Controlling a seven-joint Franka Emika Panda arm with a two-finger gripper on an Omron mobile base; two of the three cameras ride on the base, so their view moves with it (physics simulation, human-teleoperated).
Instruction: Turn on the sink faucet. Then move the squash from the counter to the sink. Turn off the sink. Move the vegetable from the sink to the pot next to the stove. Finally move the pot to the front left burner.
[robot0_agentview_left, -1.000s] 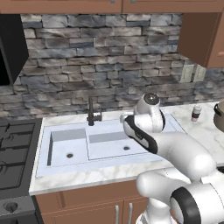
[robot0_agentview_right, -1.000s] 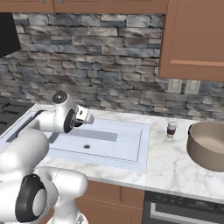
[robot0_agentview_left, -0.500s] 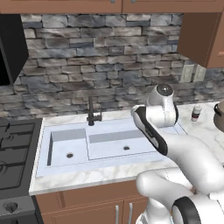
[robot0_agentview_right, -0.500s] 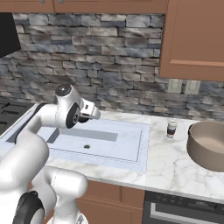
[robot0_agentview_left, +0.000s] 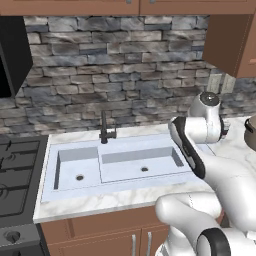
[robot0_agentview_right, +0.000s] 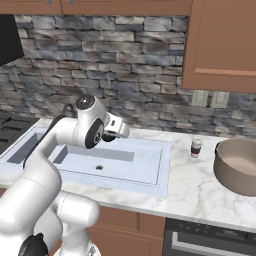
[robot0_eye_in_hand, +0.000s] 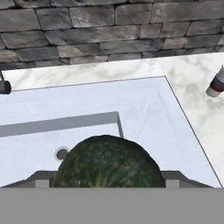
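- The gripper (robot0_eye_in_hand: 107, 186) is closed around the squash (robot0_eye_in_hand: 108, 162), which fills the space between the dark fingers.
- It hangs over the large bowl of the sink (robot0_eye_in_hand: 144, 109), apparently clear of the basin floor.
- A small jar (robot0_agentview_right: 196, 146) stands on the counter (robot0_agentview_right: 200, 185) beside the pot (robot0_agentview_right: 239, 165).

A kitchen: sink (robot0_agentview_left: 75, 187), stove (robot0_agentview_left: 15, 180), marble counter (robot0_agentview_right: 200, 190), wooden cabinets (robot0_agentview_right: 220, 45).

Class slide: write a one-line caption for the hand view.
Dark green squash held in the end effector above the large bowl of the pale sink, with marble counter and stone wall behind.
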